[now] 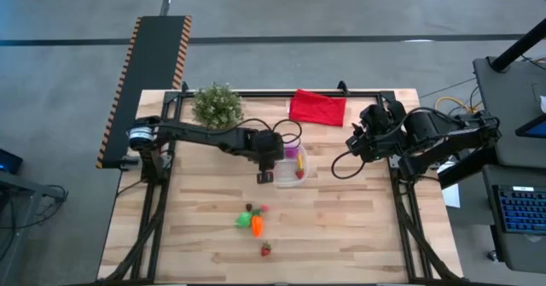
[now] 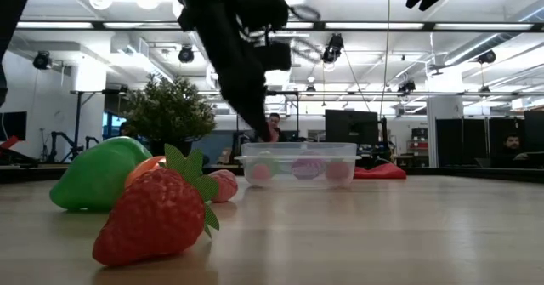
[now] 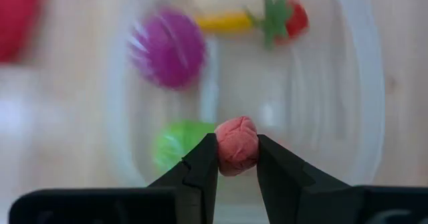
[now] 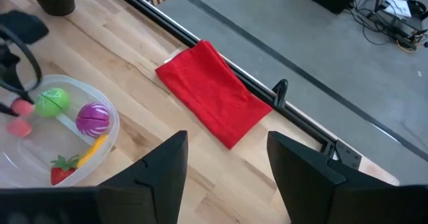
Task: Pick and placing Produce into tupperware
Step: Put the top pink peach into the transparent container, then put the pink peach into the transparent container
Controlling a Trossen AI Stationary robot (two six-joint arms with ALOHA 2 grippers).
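With my left arm stretched over the tub (image 1: pixel 299 177), its tool (image 3: pixel 237 158) pinches a pink piece (image 3: pixel 237 144); right tool (image 4: pixel 224 167) idles open.

A round clear plastic tupperware (image 1: pixel 291 168) is seen mid-table, holding purple (image 3: pixel 167 47), green (image 3: pixel 179 144), yellow and red toy pieces. A small pink piece (image 3: pixel 237 144) is held above it. Green, orange (image 1: pixel 257 226) and strawberry (image 1: pixel 266 249) toys are left on the wood nearby.

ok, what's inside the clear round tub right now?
Inside the clear round plastic tub: purple ball, green ball, yellow piece, red strawberry. Floor beneath the left hand partly hidden.
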